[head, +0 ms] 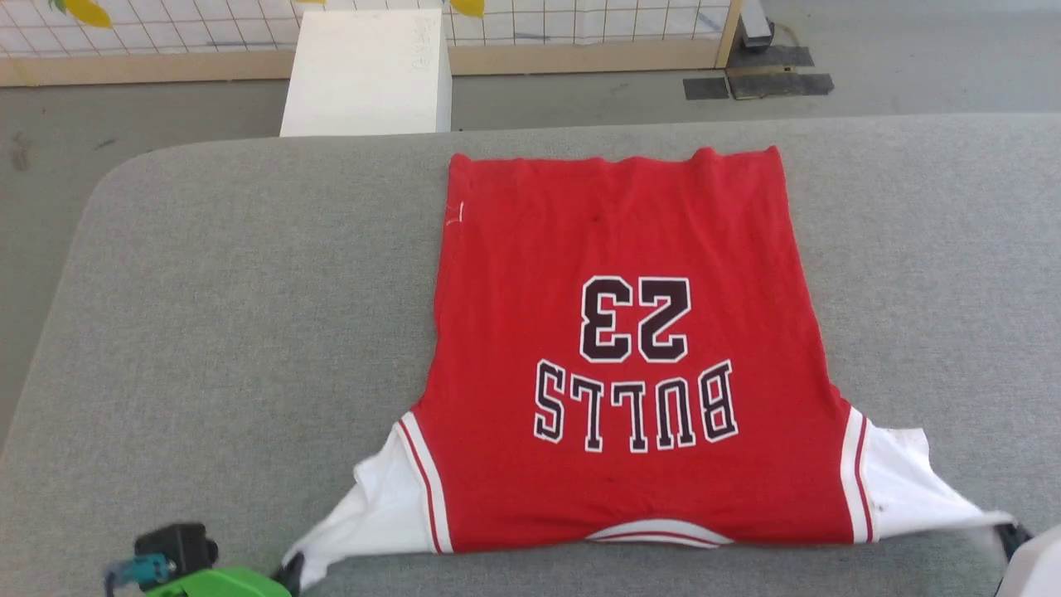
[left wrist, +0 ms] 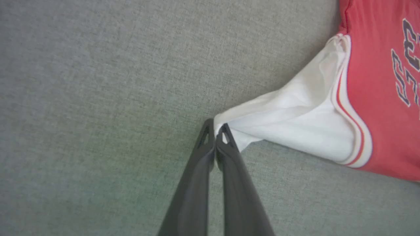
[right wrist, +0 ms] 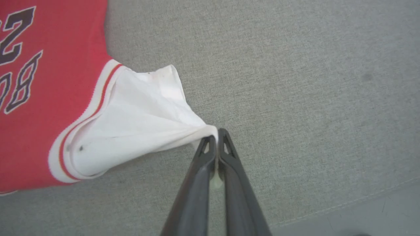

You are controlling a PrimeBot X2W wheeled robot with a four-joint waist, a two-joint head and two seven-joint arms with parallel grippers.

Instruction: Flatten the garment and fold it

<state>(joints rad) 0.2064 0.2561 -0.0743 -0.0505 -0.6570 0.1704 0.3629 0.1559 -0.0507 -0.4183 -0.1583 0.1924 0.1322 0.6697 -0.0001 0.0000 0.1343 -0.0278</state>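
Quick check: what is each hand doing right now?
Left hand: closed, pinching the tip of one white sleeve of the garment.
Right hand: closed, pinching the tip of the other white sleeve.

The garment's (left wrist: pixel 377 98) left sleeve tip vanishes between the left gripper's (left wrist: pixel 215 129) pinched fingers, and the right tip does likewise at the right gripper (right wrist: pixel 216 136). Both wrist views chop the lettering at the picture's edge. Along the grey cushion's (head: pixel 249 332) near edge, the head view cuts off both arms.

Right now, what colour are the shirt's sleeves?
White, with red-and-white stripes where each sleeve joins the red shirt. Best seen in the left wrist view.
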